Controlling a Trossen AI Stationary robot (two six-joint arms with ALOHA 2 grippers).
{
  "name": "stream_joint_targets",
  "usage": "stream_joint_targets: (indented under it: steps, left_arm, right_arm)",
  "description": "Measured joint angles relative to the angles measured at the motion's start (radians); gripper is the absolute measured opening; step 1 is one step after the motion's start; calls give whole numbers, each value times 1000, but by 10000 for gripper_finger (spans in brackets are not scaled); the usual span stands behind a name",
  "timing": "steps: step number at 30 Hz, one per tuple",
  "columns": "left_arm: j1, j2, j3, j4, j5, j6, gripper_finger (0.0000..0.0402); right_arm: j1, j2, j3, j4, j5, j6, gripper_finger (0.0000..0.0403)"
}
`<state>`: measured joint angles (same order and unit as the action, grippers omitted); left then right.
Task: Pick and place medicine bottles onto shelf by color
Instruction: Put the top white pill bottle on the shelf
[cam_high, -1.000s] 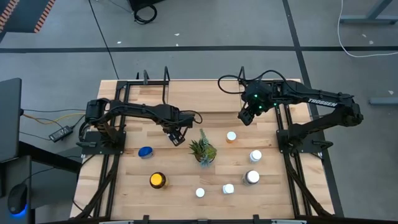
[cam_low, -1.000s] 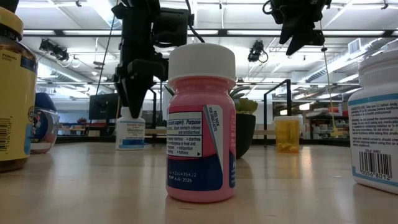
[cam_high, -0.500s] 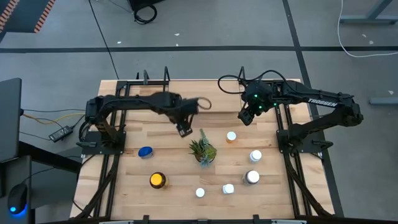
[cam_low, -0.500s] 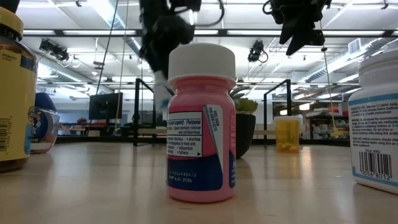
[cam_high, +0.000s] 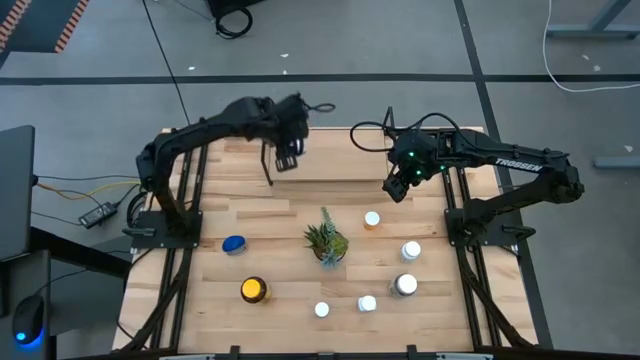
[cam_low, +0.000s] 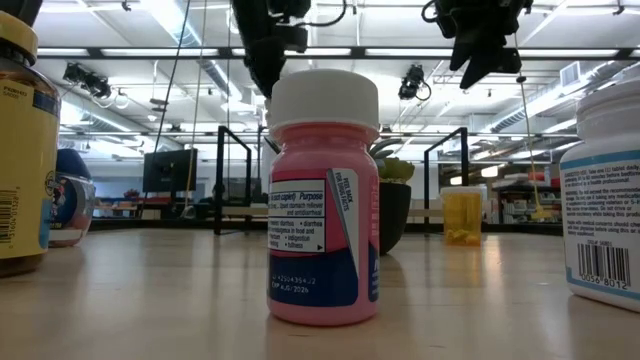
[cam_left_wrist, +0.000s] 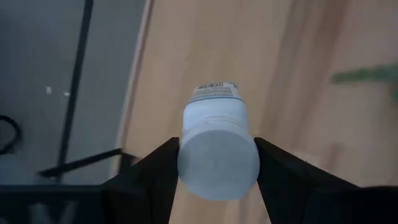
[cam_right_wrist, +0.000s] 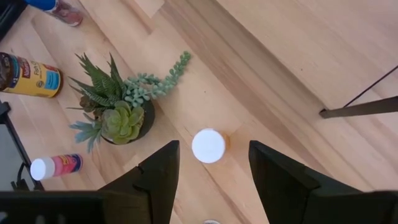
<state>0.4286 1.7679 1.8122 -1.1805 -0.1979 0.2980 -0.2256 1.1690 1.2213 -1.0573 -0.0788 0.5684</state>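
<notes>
Nearest the front edge of the table (cam_high: 200, 300) stand the pink bottle (cam_low: 322, 200), two white-capped ones beside it and the yellow-lidded dark jar (cam_high: 254, 290). Further in are the blue bottle (cam_high: 235, 244), the plant (cam_high: 326, 240) and the orange bottle (cam_high: 372, 220). All look like light, stiff plastic with smooth round sides, so I judge a grip across the body just under the cap safest; a pinch near the base might tip them.

Over the shelf (cam_high: 330, 155) at the far edge, the left gripper (cam_left_wrist: 217, 163) pinches a white bottle (cam_left_wrist: 217, 146) across its sides, bottle slightly tilted. The hold looks centred, yet the slick wall could slip if jolted.

The right gripper (cam_right_wrist: 211, 163) hovers above the orange bottle, jaws spread and empty, near the shelf's right end.
</notes>
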Motion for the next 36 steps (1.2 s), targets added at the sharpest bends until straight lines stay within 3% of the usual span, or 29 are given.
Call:
stream_joint_targets:
  steps: [9, 18, 25, 31, 36]
  left_arm:
    - [135, 104, 22, 81, -1, 237, 189]
    - [147, 326, 222, 3, -71, 385, 192]
    - [183, 450, 364, -82, -78, 370, 195]
    - [214, 458, 356, -180, -70, 328, 193]
    - [214, 457, 356, -156, -60, 319, 197]
  right_arm:
    - [0, 0, 0, 1, 0, -35, 200]
    - [0, 0, 0, 0, 0, -75, 200]
    - [0, 0, 0, 1, 2, -73, 200]
    - [0, 0, 0, 1, 28, -78, 200]
    - [0, 0, 0, 1, 56, -83, 200]
